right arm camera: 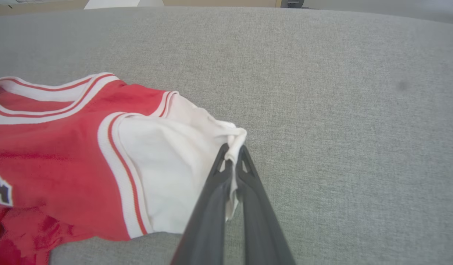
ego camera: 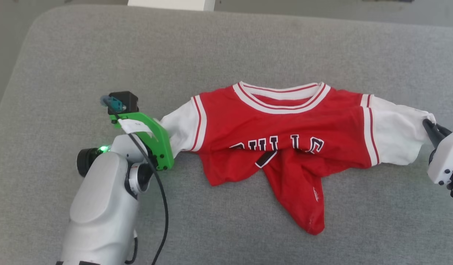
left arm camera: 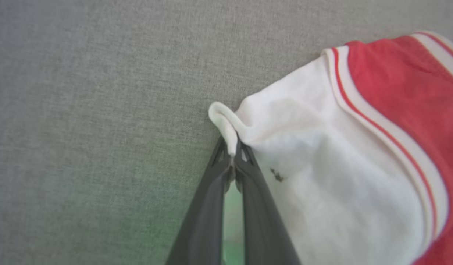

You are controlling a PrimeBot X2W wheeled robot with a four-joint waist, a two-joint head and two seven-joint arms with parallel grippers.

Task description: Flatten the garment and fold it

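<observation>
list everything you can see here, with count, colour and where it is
shirt: one, red with white sleeves, middle of the cushion, lower half bunched
cushion: one, grey, under the shirt
board: one, white, beyond the cushion's far edge
cable: one, black, beside the left arm
left arm: one, pale, lower left of the head view
left hand: one, dark, shut on one sleeve tip
right hand: one, dark, shut on the other sleeve tip

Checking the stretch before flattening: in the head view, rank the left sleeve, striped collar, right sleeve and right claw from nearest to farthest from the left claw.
1. Left sleeve, pinched in the left claw.
2. Striped collar, top middle.
3. Right sleeve, far side.
4. Right claw, gripping that sleeve's end.
</observation>
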